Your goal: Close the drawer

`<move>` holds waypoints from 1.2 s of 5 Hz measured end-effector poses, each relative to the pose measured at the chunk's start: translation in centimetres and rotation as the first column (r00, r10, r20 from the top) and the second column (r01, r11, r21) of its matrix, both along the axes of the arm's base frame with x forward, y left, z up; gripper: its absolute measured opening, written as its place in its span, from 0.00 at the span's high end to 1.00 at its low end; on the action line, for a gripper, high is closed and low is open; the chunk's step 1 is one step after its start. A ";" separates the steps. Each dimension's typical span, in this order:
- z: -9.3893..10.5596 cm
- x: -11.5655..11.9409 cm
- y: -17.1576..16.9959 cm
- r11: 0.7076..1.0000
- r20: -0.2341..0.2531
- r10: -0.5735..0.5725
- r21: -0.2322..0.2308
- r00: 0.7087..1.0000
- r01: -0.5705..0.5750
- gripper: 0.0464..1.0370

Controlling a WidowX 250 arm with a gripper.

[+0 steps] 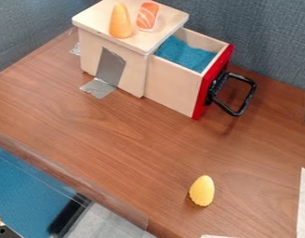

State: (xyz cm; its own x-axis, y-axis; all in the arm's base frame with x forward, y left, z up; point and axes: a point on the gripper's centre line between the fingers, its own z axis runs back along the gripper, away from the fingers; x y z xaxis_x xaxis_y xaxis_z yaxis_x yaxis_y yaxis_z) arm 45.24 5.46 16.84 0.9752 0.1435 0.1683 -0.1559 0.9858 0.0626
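A small wooden cabinet stands at the upper left of the table in the camera view, with its drawer pulled well out to the right. The drawer has a red front and a black loop handle sticking out from it. Blue cloth-like lining shows inside the drawer.
On the cabinet top lie an orange cone-shaped piece and a salmon sushi toy. A yellow egg-shaped toy is near the table's front. Grey tape runs from the cabinet to the table. A blue-grey wall stands behind.
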 end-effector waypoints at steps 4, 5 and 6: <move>-4.2 -1.2 -9.3 0.972 -0.074 -0.233 0.014 0.970 0.235 0.04; -5.2 -2.2 -13.0 0.947 -0.101 -0.319 0.004 0.942 0.321 0.04; -5.8 -3.1 -15.9 0.924 -0.112 -0.381 -0.007 0.918 0.383 0.04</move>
